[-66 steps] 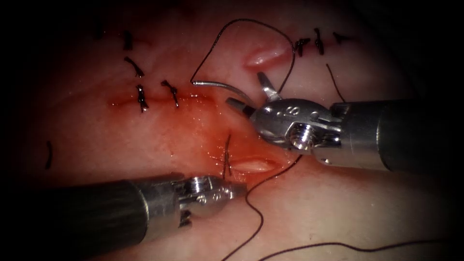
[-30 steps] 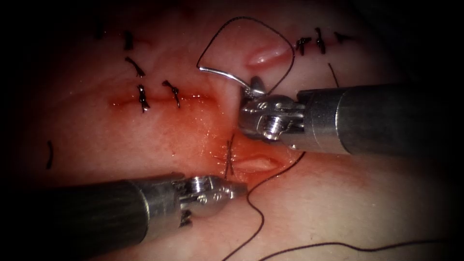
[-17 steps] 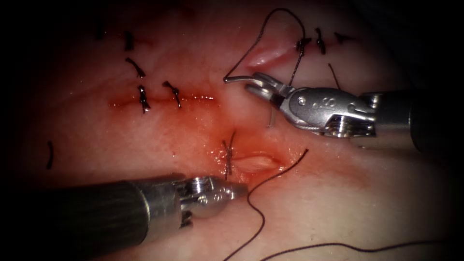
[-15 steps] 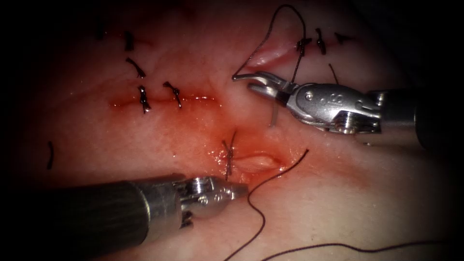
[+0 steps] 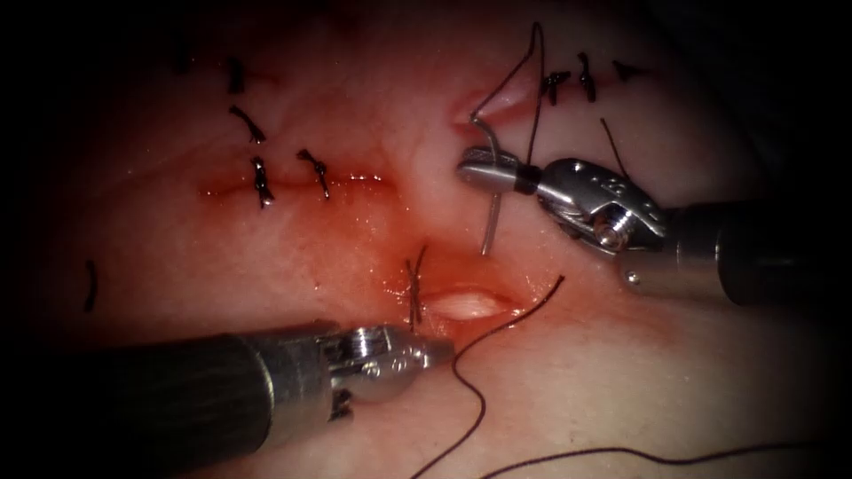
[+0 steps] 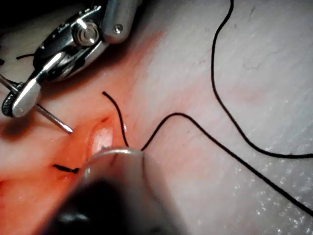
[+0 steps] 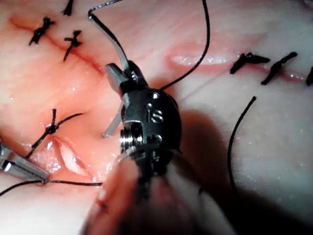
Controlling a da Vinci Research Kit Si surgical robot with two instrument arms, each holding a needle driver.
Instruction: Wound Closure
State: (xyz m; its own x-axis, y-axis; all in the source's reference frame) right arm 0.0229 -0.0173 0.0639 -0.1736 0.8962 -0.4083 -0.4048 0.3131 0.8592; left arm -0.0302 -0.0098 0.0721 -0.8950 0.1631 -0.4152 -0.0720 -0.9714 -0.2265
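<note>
Steel needle [image 5: 491,200] sits clenched mid-curve in my right pincer [image 5: 484,170], clear of the tissue [image 5: 621,372], above the cut [image 5: 461,304]. My left pincer [image 5: 426,350] rests clenched, grasping nothing, beside the thread [image 5: 475,390].

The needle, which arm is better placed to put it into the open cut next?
Likely the right: its tool already grips the needle mid-curve, tip free above the cut. The left tool rests beside it.
</note>
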